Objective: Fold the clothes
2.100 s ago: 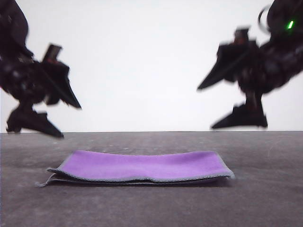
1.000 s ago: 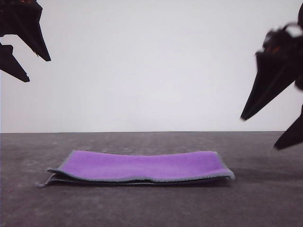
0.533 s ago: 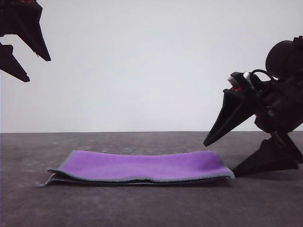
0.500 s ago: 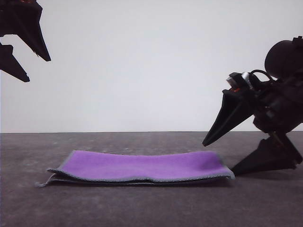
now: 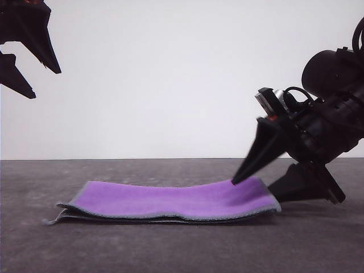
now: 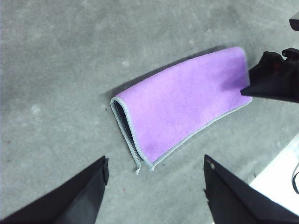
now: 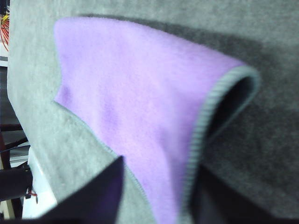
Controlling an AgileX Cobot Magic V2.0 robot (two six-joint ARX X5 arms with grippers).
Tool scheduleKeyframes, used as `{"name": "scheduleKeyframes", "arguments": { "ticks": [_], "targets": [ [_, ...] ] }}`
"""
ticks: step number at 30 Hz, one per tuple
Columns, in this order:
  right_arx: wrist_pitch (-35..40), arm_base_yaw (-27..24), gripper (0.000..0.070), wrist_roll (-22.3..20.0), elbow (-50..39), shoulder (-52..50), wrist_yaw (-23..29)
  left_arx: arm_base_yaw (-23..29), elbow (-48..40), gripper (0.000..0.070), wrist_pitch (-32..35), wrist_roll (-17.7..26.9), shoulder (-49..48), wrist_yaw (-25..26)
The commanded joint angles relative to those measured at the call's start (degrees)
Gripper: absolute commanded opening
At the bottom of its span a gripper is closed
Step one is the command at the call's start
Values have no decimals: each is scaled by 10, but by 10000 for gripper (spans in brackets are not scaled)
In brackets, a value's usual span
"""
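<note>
Cloth lies folded on the bench, right pincer spread astride its edge, left pincer spread, partly cropped

The front camera sat low, almost level with the grey speckled worktop, and faced forward toward a plain white wall, so the folded purple cloth with the light grey stitched hem appeared nearly edge-on and close to the lens. The left wrist camera looked steeply down from well above and took in the whole cloth beyond the black left claw. The right wrist camera was very near, with the cloth blurred just beyond the black right claw. All three views shared the cloth; the front and left wrist views also shared the right claw.
</note>
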Motion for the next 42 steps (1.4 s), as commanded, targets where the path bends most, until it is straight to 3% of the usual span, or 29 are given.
{"name": "scheduleKeyframes", "arguments": {
  "ticks": [1,6,10,13,24,32,42],
  "targets": [
    [8,2,88,3,6,10,7,-1,10,396,2,2,6,0],
    [18,2,2,3,6,10,10,-1,11,396,2,2,6,0],
    [32,8,2,9,6,10,7,-1,11,396,3,2,6,0],
    [68,26,2,40,8,10,6,-1,10,396,3,2,6,0],
    [149,142,2,116,53,50,27,-1,11,396,3,0,6,0],
    [153,196,2,129,140,127,29,-1,11,396,1,0,6,0],
    [154,218,2,141,193,162,38,-1,11,396,1,0,6,0]
  ]
}}
